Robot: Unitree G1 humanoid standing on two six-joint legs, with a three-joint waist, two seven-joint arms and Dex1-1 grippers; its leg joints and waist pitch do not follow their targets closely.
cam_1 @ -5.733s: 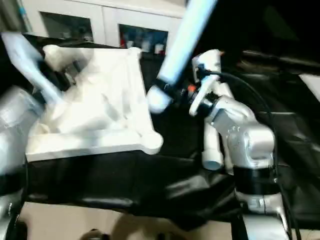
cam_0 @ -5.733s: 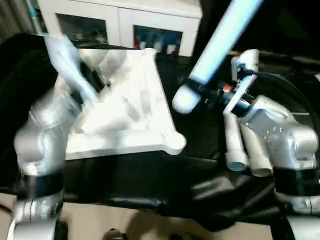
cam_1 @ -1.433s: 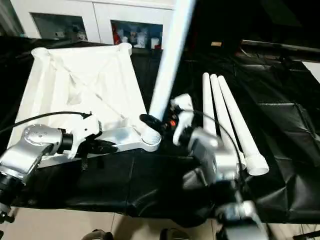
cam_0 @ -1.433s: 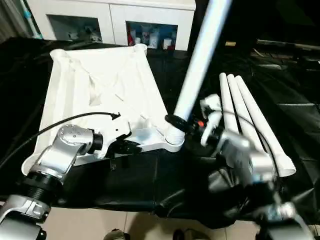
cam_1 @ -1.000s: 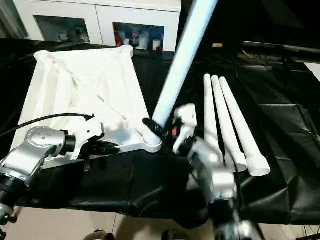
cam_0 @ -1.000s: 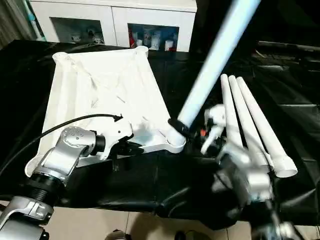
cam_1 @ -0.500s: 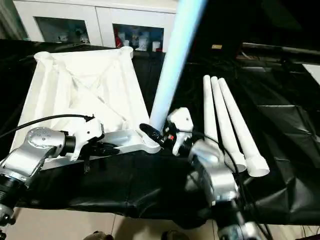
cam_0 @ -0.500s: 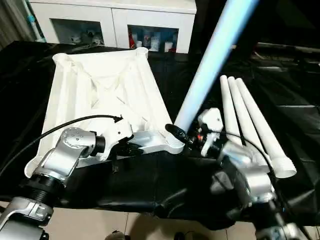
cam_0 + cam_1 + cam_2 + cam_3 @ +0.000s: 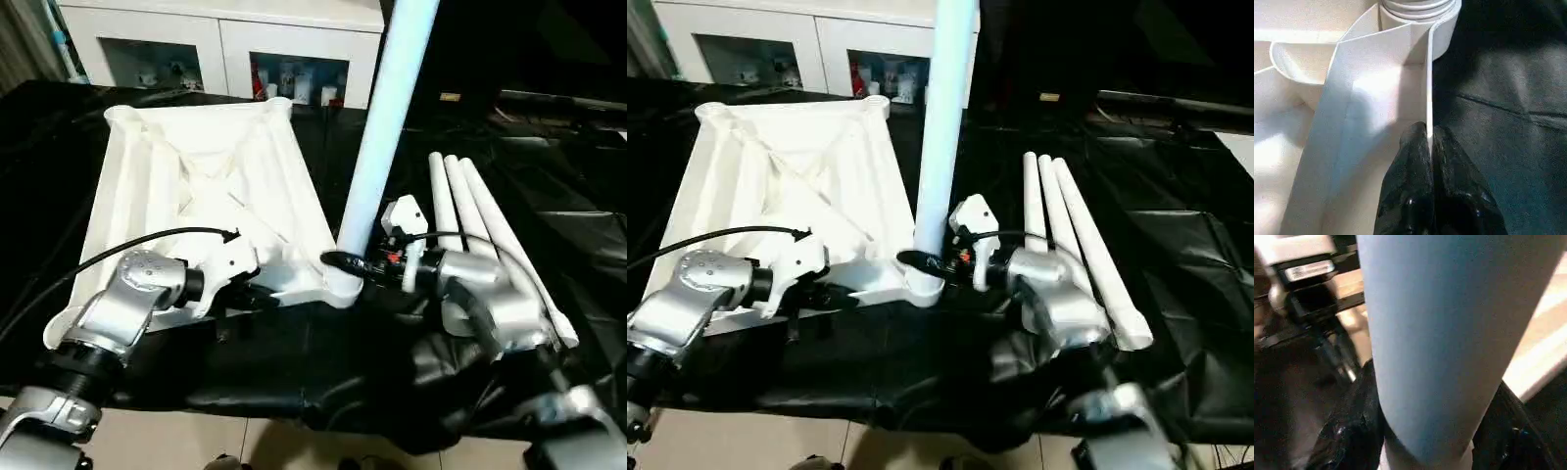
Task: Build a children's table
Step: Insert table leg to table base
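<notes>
Right gripper (image 9: 345,262): its two black fingers are clamped on the low end of the long white tube leg (image 9: 385,127), one on each side.
Left gripper (image 9: 1428,147): its black fingers are pressed together on the thin near edge wall of the tabletop.
White square plastic tabletop (image 9: 196,186): it lies upside down on the black cloth (image 9: 549,157), ribs facing up.
Held leg: it stands almost straight up in the round corner socket (image 9: 338,285) at the near right corner.
Three more white tube legs (image 9: 470,220): they lie side by side on the cloth, just right of the right arm.
White cabinet (image 9: 216,44): it stands behind the table.
</notes>
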